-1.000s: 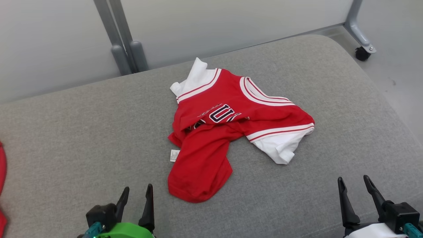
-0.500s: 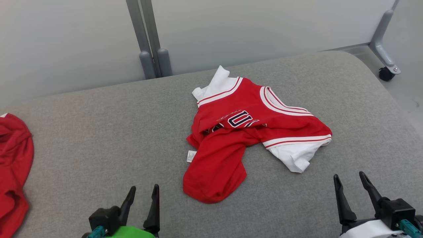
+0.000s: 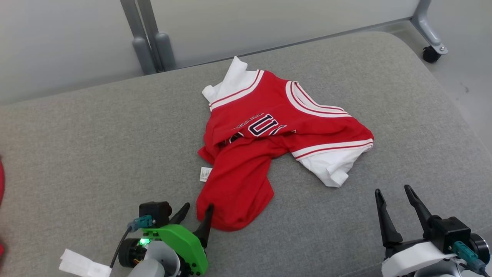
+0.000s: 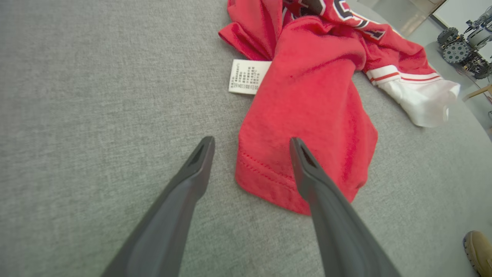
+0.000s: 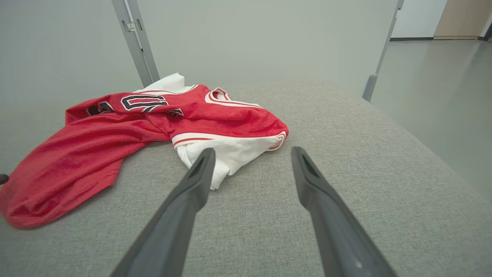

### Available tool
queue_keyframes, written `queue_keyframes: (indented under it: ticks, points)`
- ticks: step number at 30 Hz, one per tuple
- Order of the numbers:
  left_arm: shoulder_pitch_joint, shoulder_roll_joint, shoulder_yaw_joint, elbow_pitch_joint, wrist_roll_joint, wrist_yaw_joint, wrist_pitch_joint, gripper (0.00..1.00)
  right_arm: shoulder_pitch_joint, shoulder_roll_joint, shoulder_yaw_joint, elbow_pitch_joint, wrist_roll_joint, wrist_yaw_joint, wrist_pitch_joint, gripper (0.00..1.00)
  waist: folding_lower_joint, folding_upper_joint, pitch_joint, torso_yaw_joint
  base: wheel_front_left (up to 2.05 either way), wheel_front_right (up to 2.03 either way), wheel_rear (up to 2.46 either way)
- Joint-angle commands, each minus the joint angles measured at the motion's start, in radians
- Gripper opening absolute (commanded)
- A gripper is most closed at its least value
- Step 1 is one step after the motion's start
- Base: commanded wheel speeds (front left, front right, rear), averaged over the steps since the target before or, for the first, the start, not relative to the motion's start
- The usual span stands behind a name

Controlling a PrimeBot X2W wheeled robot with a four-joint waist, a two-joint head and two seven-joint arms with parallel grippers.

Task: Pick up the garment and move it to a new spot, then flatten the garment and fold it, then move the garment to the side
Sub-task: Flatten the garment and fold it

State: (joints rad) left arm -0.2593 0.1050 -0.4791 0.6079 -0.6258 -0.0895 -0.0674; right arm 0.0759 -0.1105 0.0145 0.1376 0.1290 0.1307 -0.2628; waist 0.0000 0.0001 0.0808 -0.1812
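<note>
At the cushion's [image 3: 77, 154] far left edge a sliver of another red cloth [image 3: 1, 181] shows. Near the front edge, left of centre, the left gripper [image 3: 198, 206] sits low with its 2 fingers spread wide and nothing clamped between them. In the left wrist view the left gripper [image 4: 250, 140] straddles the near corner of the jersey's [image 4: 311, 96] hem: 1 finger is over bare grey fabric and the other is over the red cloth. Whether that finger presses the cloth I cannot tell.

The red jersey [image 3: 269, 146] lies crumpled about the middle of the cushion, its body twisted towards the front edge. Its white sleeves point to the back edge and to the right. A white care label [image 3: 205, 174] sticks out on its left side.

Behind the back edge stand 2 grey posts [image 3: 148, 38]. Further right, the right gripper [image 3: 393, 189] is near the front right corner, well apart from the jersey, fingers parted wide and empty. In the right wrist view the right gripper [image 5: 252, 150] points towards the white sleeve of the jersey [image 5: 153, 115]. A caster [image 3: 429, 54] stands beyond the back right corner.
</note>
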Motion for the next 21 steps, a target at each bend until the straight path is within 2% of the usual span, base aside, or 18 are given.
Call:
queue_keyframes:
  ticks: [1, 2, 3, 4, 5, 9, 14, 21]
  points:
    - [-0.028, -0.004, -0.003, 0.025, -0.009, -0.010, 0.005, 1.00, -0.013, 0.002, -0.001, 0.002, 0.005, 0.000, -0.003, 1.00, 0.0000, -0.0001, 0.032, -0.031, 0.00, 0.00, 0.00]
    - [-0.038, -0.007, -0.003, 0.045, -0.017, -0.014, 0.009, 1.00, -0.015, 0.003, -0.002, 0.004, 0.006, 0.000, -0.003, 1.00, 0.0000, -0.0001, 0.035, -0.034, 0.00, 0.00, 0.00]
    - [-0.050, -0.009, -0.005, 0.066, -0.025, -0.018, 0.008, 0.40, -0.017, 0.004, -0.005, 0.005, 0.006, 0.000, -0.003, 1.00, 0.0000, -0.0001, 0.038, -0.037, 0.00, 0.00, 0.00]
    - [-0.059, -0.009, -0.007, 0.080, -0.029, -0.021, 0.004, 0.09, -0.018, 0.006, -0.008, 0.005, 0.005, 0.000, -0.003, 1.00, 0.0000, -0.0001, 0.040, -0.039, 0.00, 0.00, 0.00]
    - [-0.066, -0.012, -0.010, 0.101, -0.041, -0.025, 0.011, 0.00, -0.020, 0.009, -0.012, 0.006, 0.005, 0.000, -0.003, 1.00, 0.0000, -0.0001, 0.042, -0.040, 0.00, 0.00, 0.00]
    - [-0.090, -0.018, -0.020, 0.142, -0.081, -0.037, 0.018, 0.00, -0.021, 0.012, -0.022, 0.010, 0.008, 0.000, -0.003, 1.00, 0.0000, -0.0001, 0.042, -0.037, 0.00, 0.00, 0.00]
    - [-0.158, 0.022, 0.013, 0.152, -0.082, -0.040, -0.072, 0.00, -0.024, 0.018, -0.024, 0.015, 0.009, 0.000, -0.003, 1.00, 0.0000, -0.0001, 0.025, -0.027, 0.00, 0.00, 0.00]
    - [-0.319, 0.115, 0.051, 0.135, 0.003, 0.017, -0.178, 0.00, -0.013, 0.019, -0.019, 0.021, 0.005, 0.000, -0.003, 1.00, 0.0000, -0.0001, -0.003, -0.011, 0.00, 0.00, 0.00]
